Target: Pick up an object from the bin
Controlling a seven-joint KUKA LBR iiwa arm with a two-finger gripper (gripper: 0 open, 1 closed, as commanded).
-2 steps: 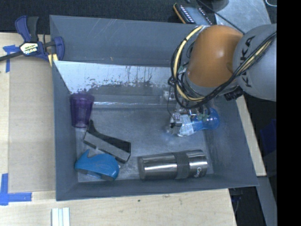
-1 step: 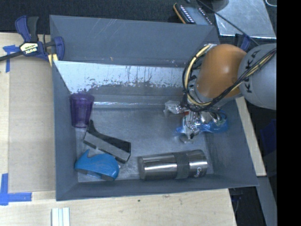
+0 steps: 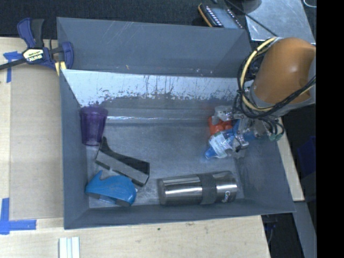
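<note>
**Gripper at the crumpled packet, 3 o'clock in the bin**

A crumpled blue-and-white plastic packet lies at 3 o'clock on the floor of the grey metal bin. Its long axis runs roughly from 8 to 2 o'clock. The gripper sits at the packet's 2 o'clock end; I cannot tell whether it is spread or pinching. A small orange-red piece lies at the packet's 12 o'clock, and a brushed steel cylindrical flask lies near its 7 o'clock.

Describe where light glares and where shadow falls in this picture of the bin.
Camera view: the bin catches a pale bright band on its far wall; the steel flask along the near wall shows streaked highlights; the orange cover on the arm has a soft sheen; the floor under the gripper, beside the blue-and-white packet, looks darker.
</note>
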